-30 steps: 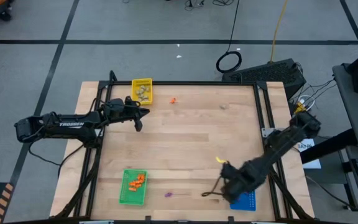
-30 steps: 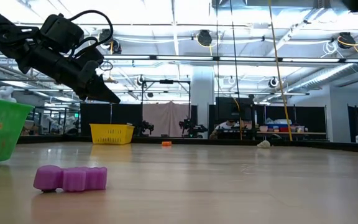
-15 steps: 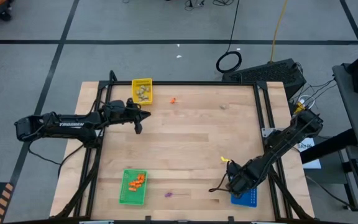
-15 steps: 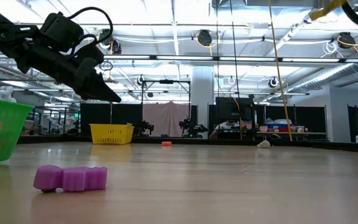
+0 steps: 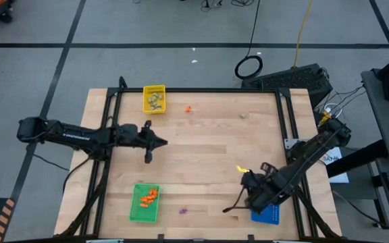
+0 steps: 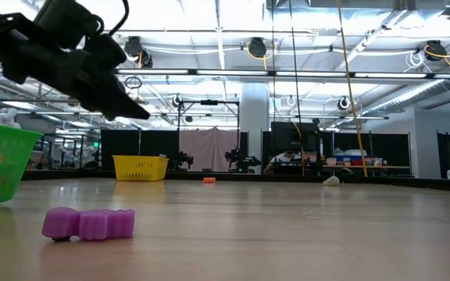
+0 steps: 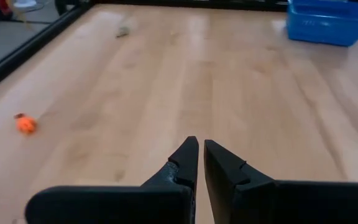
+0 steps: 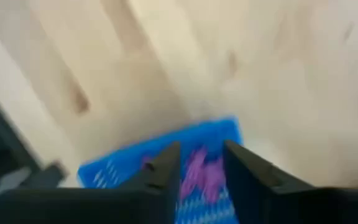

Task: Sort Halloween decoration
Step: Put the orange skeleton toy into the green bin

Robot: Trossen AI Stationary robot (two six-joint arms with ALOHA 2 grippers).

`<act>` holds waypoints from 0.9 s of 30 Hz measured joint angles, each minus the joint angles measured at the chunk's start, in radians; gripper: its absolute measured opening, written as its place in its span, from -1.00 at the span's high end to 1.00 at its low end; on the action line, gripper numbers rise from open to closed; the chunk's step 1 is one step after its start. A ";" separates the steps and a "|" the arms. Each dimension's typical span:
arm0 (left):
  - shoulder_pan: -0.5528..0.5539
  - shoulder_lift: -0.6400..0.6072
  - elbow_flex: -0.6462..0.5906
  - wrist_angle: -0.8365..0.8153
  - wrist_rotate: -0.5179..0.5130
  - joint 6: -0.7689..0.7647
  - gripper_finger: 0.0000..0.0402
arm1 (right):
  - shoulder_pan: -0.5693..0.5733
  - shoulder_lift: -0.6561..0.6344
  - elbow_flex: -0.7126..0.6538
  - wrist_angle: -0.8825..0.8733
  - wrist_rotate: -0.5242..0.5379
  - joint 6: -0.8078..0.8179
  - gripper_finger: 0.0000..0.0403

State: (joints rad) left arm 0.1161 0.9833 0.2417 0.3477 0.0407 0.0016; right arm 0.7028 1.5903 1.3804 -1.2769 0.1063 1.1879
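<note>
My left gripper (image 5: 155,142) (image 7: 200,155) hangs shut above bare wood at mid-left and holds nothing. My right gripper (image 5: 251,197) (image 8: 201,163) points down, open, over the blue tray (image 5: 265,214). Blurred purple trinkets (image 8: 202,174) show in that tray past its fingers. Loose on the wood lie an orange trinket (image 5: 188,108) (image 7: 25,124), a purple trinket (image 5: 183,211) (image 6: 88,223) and a beige-grey one (image 5: 244,115). The yellow tray (image 5: 154,98) holds beige-grey trinkets. The green tray (image 5: 144,201) holds orange ones.
Black rails (image 5: 107,169) run along the table's left and right sides. A wide stretch of bare wood lies between the trays in the middle of the table (image 5: 208,148).
My left arm has swung toward the table's near edge, carrying its shut gripper from beside the yellow tray out over the mid-left wood. My right gripper has stayed over the blue tray.
</note>
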 joint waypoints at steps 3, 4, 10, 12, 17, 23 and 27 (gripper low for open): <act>-0.070 0.003 0.011 -0.008 -0.057 -0.036 0.88 | -0.026 0.000 -0.009 0.024 0.091 -0.085 0.76; -0.092 0.010 0.022 -0.021 -0.074 -0.048 0.88 | -0.038 0.000 -0.019 0.042 0.104 -0.121 0.86; -0.149 0.117 0.165 -0.203 -0.229 -0.109 0.98 | -0.150 0.001 -0.127 0.305 0.133 -0.405 0.98; -0.127 0.181 0.229 -0.255 -0.263 -0.125 0.99 | -0.197 0.001 -0.185 0.446 0.134 -0.519 0.99; -0.013 0.342 0.393 -0.376 -0.237 -0.095 1.00 | -0.301 0.001 -0.346 0.759 0.136 -0.713 1.00; 0.175 0.509 0.558 -0.420 -0.116 -0.066 1.00 | -0.404 -0.023 -0.507 1.094 0.160 -0.893 1.00; 0.268 0.612 0.648 -0.417 -0.068 -0.067 0.98 | -0.470 -0.051 -0.552 1.224 0.160 -1.015 1.00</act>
State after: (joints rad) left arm 0.3840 1.5950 0.8901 -0.0697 -0.0271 -0.0654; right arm 0.2325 1.5394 0.8289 -0.0529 0.2662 0.1729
